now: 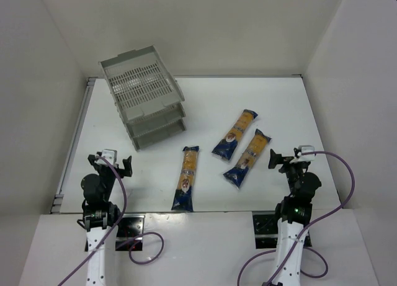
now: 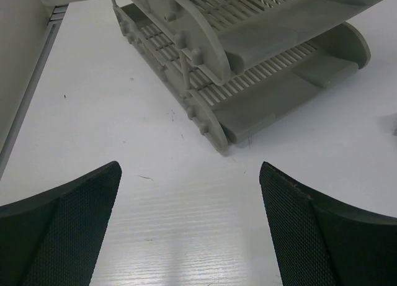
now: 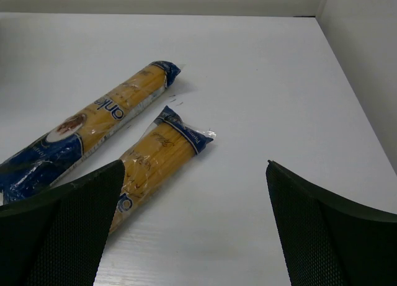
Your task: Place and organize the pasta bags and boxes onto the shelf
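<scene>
Three long bags of yellow pasta with dark blue ends lie on the white table: one near the middle front (image 1: 186, 177), one further back (image 1: 235, 133), one to its right (image 1: 247, 157). The last two show in the right wrist view: the far bag (image 3: 93, 121) and the near bag (image 3: 155, 159). The grey three-tier shelf (image 1: 144, 95) stands at the back left, empty, and shows in the left wrist view (image 2: 260, 69). My left gripper (image 1: 110, 162) is open and empty at the front left. My right gripper (image 1: 287, 159) is open and empty, right of the bags.
White walls enclose the table on the left, back and right. A metal rail (image 1: 74, 137) runs along the table's left edge. Purple cables (image 1: 344, 174) loop from both arms near the bases.
</scene>
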Tool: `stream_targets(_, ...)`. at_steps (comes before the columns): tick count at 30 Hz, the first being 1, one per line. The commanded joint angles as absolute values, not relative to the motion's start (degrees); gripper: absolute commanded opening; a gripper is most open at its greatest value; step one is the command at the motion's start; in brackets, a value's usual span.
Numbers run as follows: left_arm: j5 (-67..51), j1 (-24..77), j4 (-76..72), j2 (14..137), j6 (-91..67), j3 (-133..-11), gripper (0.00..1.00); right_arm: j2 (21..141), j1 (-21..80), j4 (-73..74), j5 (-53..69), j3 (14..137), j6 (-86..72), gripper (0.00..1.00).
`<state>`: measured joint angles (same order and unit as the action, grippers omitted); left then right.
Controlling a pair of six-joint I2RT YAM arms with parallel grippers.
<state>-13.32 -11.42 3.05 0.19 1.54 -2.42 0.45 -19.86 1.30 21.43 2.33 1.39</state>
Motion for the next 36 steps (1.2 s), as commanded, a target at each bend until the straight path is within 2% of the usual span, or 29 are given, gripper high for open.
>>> stream_targets(1, -13.8, -11.3, 1.4, -0.5, 2.5, -1.3, 0.99, -0.2, -19.5, 0.7, 20.9, 0.3, 2.3, 1.0)
stream_targets(6, -13.8, -11.3, 1.4, -0.5, 3.1, -1.3, 0.99, -0.2, -19.5, 0.7, 20.4, 0.3, 2.3, 1.0)
stream_targets(7, -18.9, -11.3, 1.9, -0.5, 5.3, -2.2, 0.99, -0.2, -19.5, 0.7, 20.4, 0.3, 2.3, 1.0)
stream_targets(8, -25.7, -11.3, 5.6, -0.5, 10.8, -3.4, 0.99, -0.2, -19.5, 0.7, 25.5, 1.6, 4.3, 1.0)
stream_targets(9, -35.9, -11.3, 7.9, -0.5, 23.5, -6.0, 0.99, -0.2, -19.5, 1.2, 35.1, 3.4, 15.6, 1.0)
stream_targets(11, -43.9, -11.3, 7.9, -0.5, 38.2, -7.8, 0.99, -0.2, -19.5, 0.0, 36.8, 5.6, 17.5, 1.0)
stream_targets(12, -49.0, -11.3, 11.9, -0.5, 53.1, -9.0, 0.99, -0.2, -19.5, -0.5, 36.8, 6.8, 16.9, 1.0)
stream_targets(13, -55.2, -11.3, 25.1, -0.5, 89.6, -10.1, 0.99, -0.2, -19.5, 3.3, 43.9, 9.0, 48.2, 1.0)
stream_targets(14, -54.2, -11.3, 30.6, -0.5, 104.0, -10.1, 0.99, -0.2, -19.5, 13.3, 48.9, 9.9, 75.4, 1.0)
stream_targets(15, -49.1, -11.3, 32.8, -0.5, 111.5, -10.1, 0.99, -0.2, -19.5, 23.0, 49.0, 9.1, 89.2, 1.0)
stream_targets(16, -46.5, -11.3, 31.2, -0.5, 115.4, -10.1, 0.99, -0.2, -19.5, 18.6, 42.3, 7.8, 89.3, 1.0)
stream_targets(18, -42.5, -11.3, 25.2, -0.5, 111.5, -11.4, 0.99, -0.2, -19.5, 14.3, 33.5, 7.3, 88.3, 1.0)
stream_targets(20, -39.9, -11.3, 24.3, -0.5, 105.2, -15.8, 0.99, -0.2, -19.5, 12.8, 30.0, 9.6, 88.3, 1.0)
stream_targets(23, -36.2, -11.3, 21.1, -0.5, 93.6, -20.2, 0.99, -0.2, -19.5, 4.7, 25.3, 15.0, 74.6, 1.0)
stream_targets(24, -33.0, -11.3, 12.4, -0.5, 81.5, -22.2, 0.99, 0.4, -19.5, 6.1, 25.3, 18.2, 74.2, 1.0)
stream_targets(25, -30.7, -11.3, 12.3, -0.5, 74.9, -22.9, 0.99, 1.0, -19.5, 6.1, 25.3, 18.2, 74.2, 1.0)
stream_targets(26, -26.2, -11.3, 6.1, -0.5, 63.9, -24.2, 0.99, 3.4, -19.5, 10.7, 25.3, 22.5, 72.5, 1.0)
stream_targets(28, -22.9, -11.3, 3.9, 0.1, 56.5, -26.4, 0.99, 8.6, -19.5, 16.7, 22.9, 30.0, 68.9, 1.0)
stream_targets(29, -20.8, -11.3, 2.6, 1.7, 46.2, -27.8, 0.99, 16.5, -19.5, 16.7, 21.0, 32.8, 65.4, 1.0)
stream_targets(30, -18.4, -11.3, 2.6, 3.1, 41.5, -29.2, 0.99, 22.2, -19.5, 16.7, 18.6, 36.0, 55.5, 1.0)
stream_targets(31, -14.0, -11.3, 3.7, 4.9, 36.9, -32.5, 0.99, 28.7, -19.5, 20.4, 13.5, 45.0, 49.3, 1.0)
stream_targets(32, -7.5, -11.3, 5.6, 10.3, 26.7, -36.3, 0.99, 43.3, -19.5, 28.5, 10.8, 56.5, 37.2, 1.0)
stream_targets(34, 0.1, -11.3, 8.0, 17.5, 16.3, -38.1, 0.99, 55.8, -17.3, 32.9, 10.8, 66.6, 26.9, 1.0)
stream_targets(35, 3.4, -11.3, 9.6, 25.5, 11.8, -41.6, 0.99, 60.9, -15.2, 39.0, 10.1, 70.4, 21.6, 1.0)
stream_targets(36, 6.0, -11.3, 12.5, 31.9, 5.0, -43.3, 0.99, 68.7, -9.0, 40.9, 5.3, 75.3, 10.4, 1.0)
